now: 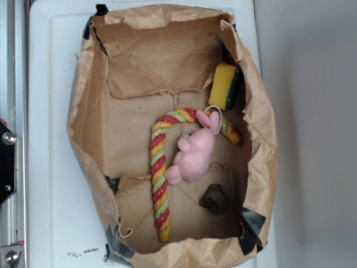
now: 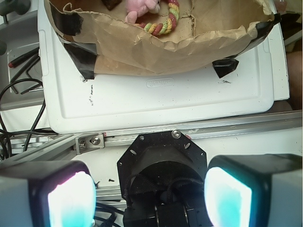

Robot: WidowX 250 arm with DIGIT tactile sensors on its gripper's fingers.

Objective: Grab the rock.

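White tabletop point(image 1: 50, 111) under everything, a plastic-looking board with a grey wall off to the right; aluminium rail point(image 1: 11, 167) along the left edge in the exterior view. On it sits a brown paper bag point(image 1: 83, 111), opened flat-ish into a tray with crumpled walls and black tape at the corners.

Left to right inside the bag: a striped rope candy cane point(image 1: 159, 178), red, yellow and green, hook end up; a pink plush bunny point(image 1: 195, 153) lying across the hook; the rock point(image 1: 216, 199), dark and lumpy, on the bag floor just below-right of the bunny, apart from it by a small gap; a yellow-green sponge point(image 1: 225, 85) propped on the upper right wall.

Our gripper point(image 2: 149, 194) shows only in the wrist view, outside the bag, over the rail. Jaws stand wide, nothing between them.

We judge this as the approach step, grasp not started. Next move: carry over the near bag wall, centre above the rock, descend.

Room: clear bag floor left of the rock toward the cane. Tight sides are the bunny above it and the right bag wall plus taped corner point(image 1: 251, 220) close by. We'd watch the crumpled rim on the way in.
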